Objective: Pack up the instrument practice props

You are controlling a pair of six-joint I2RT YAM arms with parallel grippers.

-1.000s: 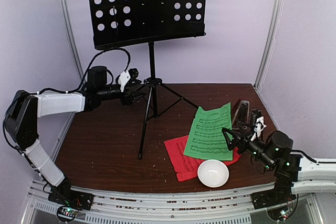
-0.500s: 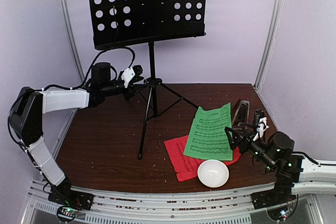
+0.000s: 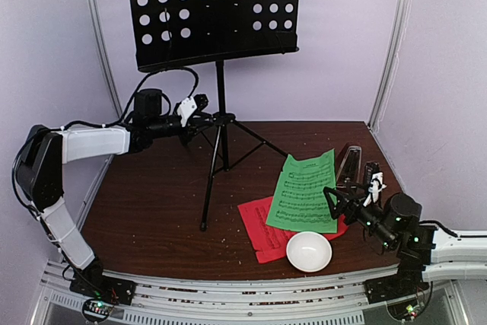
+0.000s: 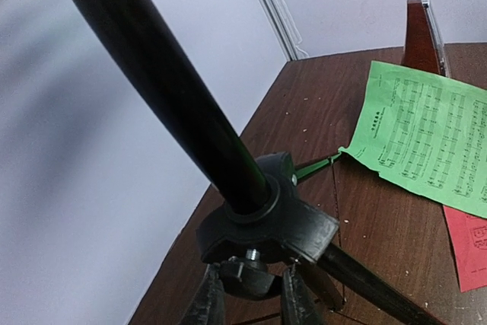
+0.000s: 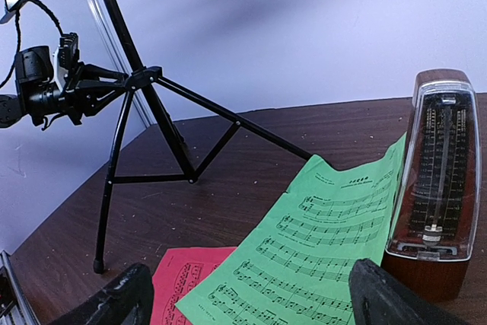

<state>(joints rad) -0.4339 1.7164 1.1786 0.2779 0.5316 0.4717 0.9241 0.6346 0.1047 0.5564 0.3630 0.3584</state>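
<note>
At back left of the counter [image 3: 152, 203], the left arm [image 3: 87, 146] has pushed in over the last second. Its jaws now sit right at the tripod hub [image 4: 266, 218] of the black music stand [image 3: 217, 9], where a second ago they hung just short of it. They have also narrowed a lot. Left wrist view shows the two fingers [image 4: 214, 306] flanking the knob under the hub, close on both sides. Can't tell if they actually pinch it yet, so the grip is unconfirmed.

The stand is unmoved: upright, legs spread, feet on the counter, desk still tilted up top.

The right arm [image 3: 399, 215] has barely shifted, low at front right. Its jaws are spread wide as before and hold nothing, aimed over the sheets towards the metronome [image 5: 437, 188].

Other props are the same as a second ago:
- green sheet [image 3: 304, 192] lies on top of the red sheet [image 3: 259, 230], overlapping it
- metronome stands upright just beside the green sheet's far right edge, cover on
- white bowl [image 3: 309, 251] sits at the sheets' near edge, not a prop

Judgement: the step is taking hold of the stand at the hub, likely to fold or shift it. Nothing is packed yet, so it's early in the task. A tall stand gripped low could tip if moved fast
</note>
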